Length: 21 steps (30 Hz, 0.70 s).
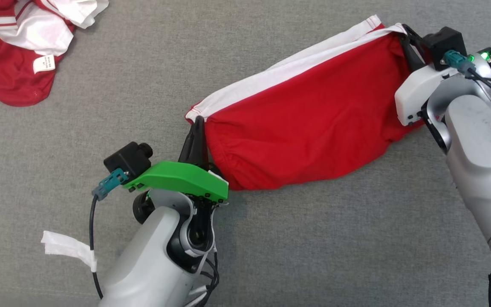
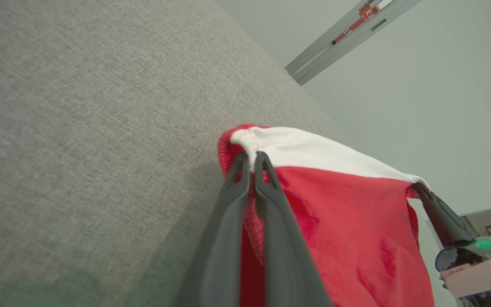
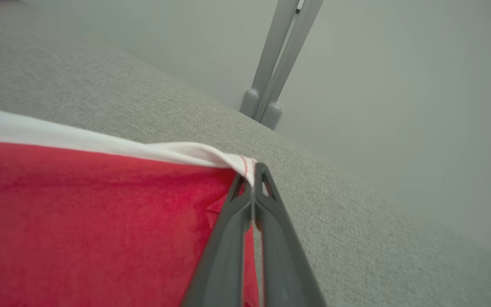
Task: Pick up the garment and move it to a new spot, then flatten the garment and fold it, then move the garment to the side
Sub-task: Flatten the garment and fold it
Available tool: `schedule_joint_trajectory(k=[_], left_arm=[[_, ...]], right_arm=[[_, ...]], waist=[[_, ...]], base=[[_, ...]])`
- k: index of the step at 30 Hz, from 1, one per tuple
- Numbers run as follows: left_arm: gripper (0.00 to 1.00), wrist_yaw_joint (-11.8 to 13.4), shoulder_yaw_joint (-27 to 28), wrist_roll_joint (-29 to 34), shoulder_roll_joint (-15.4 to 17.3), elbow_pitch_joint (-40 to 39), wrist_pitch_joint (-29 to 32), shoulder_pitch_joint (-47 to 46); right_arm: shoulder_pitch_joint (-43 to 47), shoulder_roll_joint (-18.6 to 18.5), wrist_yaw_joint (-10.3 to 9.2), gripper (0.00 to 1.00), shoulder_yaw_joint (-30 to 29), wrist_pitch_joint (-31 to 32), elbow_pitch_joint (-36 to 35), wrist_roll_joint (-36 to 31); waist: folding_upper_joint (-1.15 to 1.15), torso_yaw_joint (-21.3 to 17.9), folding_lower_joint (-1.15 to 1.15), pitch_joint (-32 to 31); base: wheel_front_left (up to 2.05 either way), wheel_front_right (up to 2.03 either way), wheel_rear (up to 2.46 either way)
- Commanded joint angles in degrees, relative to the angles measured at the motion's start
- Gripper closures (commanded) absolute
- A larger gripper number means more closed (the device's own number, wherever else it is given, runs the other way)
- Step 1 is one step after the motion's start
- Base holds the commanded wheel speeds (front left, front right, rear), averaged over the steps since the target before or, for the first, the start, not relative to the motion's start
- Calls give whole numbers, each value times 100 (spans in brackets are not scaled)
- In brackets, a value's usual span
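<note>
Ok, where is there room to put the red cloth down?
Bare gray surface lies below the held garment, and beyond the left gripper up to the head view's top edge. That view's top left corner is crowded by a crumpled pile of clothes.

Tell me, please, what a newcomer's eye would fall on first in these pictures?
The red garment with its white band, stretched taut across the middle of the head view, catches the eye first. The left pincer is shut on its upper-left corner and the right pincer on its upper-right corner. A second red-and-white garment lies crumpled at the top left of the grey cloth surface.
</note>
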Motion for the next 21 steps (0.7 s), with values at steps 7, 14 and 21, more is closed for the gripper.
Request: schedule_joint_trajectory(k=[7,14,21], left_arm=[[100,58,-147,-71,22,-68,-19,-336],[100,19,-343,85,22,-196,-19,-475],[0,19,-484,753,23,-353,-19,-399]], right_arm=[[-780,-161,-1,100,516,-117,921,290],[-1274,-218,-3,92,688,-230,1526,435],[-1456,-131,-3,0,761,-399,1822,557]], waist=[[0,271,0,384],[0,312,0,493],[0,310,0,434]], base=[[0,0,0],[0,0,0],[0,0,0]])
